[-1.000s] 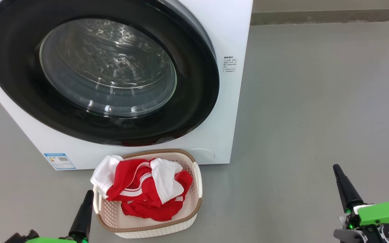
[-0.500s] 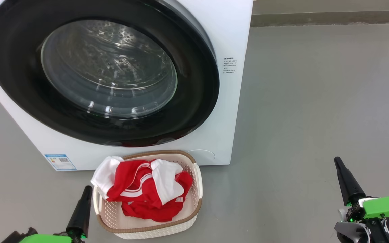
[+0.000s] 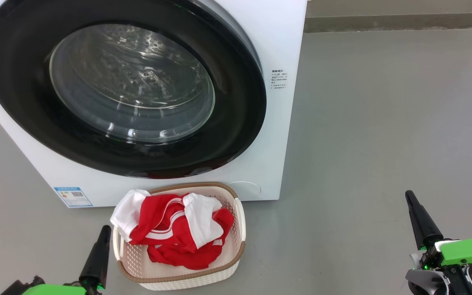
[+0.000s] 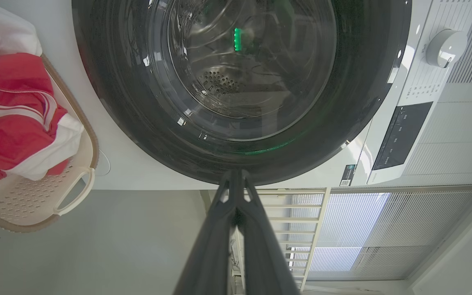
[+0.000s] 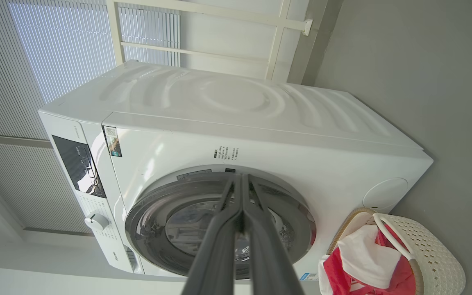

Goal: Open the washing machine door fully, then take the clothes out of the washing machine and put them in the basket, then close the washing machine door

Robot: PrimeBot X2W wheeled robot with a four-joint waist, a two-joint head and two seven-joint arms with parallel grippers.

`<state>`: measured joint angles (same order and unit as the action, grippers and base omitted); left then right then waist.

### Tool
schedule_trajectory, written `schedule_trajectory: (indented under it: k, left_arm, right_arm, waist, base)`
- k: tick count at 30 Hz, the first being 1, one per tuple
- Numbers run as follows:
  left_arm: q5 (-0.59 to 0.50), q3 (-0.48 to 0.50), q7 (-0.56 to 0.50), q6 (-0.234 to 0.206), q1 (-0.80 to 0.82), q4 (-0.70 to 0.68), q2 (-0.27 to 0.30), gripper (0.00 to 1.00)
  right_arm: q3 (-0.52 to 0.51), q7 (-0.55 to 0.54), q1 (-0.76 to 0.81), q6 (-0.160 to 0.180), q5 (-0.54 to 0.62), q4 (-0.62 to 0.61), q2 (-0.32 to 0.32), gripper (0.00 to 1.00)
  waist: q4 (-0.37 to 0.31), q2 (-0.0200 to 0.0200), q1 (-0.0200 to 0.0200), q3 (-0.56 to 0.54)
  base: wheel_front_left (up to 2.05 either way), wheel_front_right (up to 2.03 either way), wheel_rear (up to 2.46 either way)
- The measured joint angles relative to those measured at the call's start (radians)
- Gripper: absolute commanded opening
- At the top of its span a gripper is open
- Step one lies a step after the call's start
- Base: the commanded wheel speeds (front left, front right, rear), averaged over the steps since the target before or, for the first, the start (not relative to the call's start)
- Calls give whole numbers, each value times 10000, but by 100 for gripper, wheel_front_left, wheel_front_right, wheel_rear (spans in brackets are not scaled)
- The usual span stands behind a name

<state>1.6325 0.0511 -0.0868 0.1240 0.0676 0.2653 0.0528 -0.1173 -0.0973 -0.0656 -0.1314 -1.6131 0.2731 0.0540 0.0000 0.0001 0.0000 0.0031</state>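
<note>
While the round, black-rimmed glass washing machine door [image 3: 125, 90] lies closed against the big white washing machine [image 3: 279, 37], the red-and-white fabric clothes [image 3: 170, 231] lie in the cream perforated plastic basket [image 3: 203, 282] on the grey floor [image 3: 383, 123] before it; left gripper [image 3: 105, 231] and right gripper [image 3: 410, 198] flank it, jaws pressed together, empty.

Grey floor [image 3: 383, 123], pale slatted blinds [image 5: 55, 49], cream frame [image 5: 276, 45], dark skirting strip [image 3: 400, 20]

Before me stand one washing machine [image 3: 287, 37], one round door [image 3: 238, 123], one dial [image 4: 445, 47], one blue label [image 3: 73, 196], one basket [image 3: 241, 248] and one heap of clothes [image 3: 166, 231], its pieces too tangled to count. My left gripper [image 3: 105, 231] and right gripper [image 3: 410, 198] make two.
</note>
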Motion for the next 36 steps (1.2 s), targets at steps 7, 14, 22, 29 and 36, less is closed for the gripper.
schedule_trajectory:
  k: [7, 14, 22, 29, 36]
  left_arm:
    - [0, 27, -2, 0, 0, 0, -2, 0]
    - [-4, 50, -13, 0, 0, 0, -4, 0]
    - [-17, 73, -15, 0, 0, 0, -12, 0]
    - [-17, 86, -86, 0, 0, 0, -31, 0]
    - [-21, 100, -88, 0, 0, 0, -35, 0]
  right_arm:
    - [-6, -10, 0, 0, 0, 0, -6, 0]
    - [-13, -13, 0, 0, 0, 0, -13, 0]
    - [-21, -42, 0, 0, 2, 0, -17, 0]
    - [-27, -44, 0, 0, 2, 0, -21, 0]
    - [-33, -44, 0, 0, 4, 0, -25, 0]
  waist:
    - [0, 0, 0, 0]
    - [0, 0, 0, 0]
    - [0, 0, 0, 0]
    - [0, 0, 0, 0]
    - [0, 0, 0, 0]
  base:
    - [0, 0, 0]
    - [0, 0, 0]
    - [0, 0, 0]
    - [0, 0, 0]
    - [0, 0, 0]
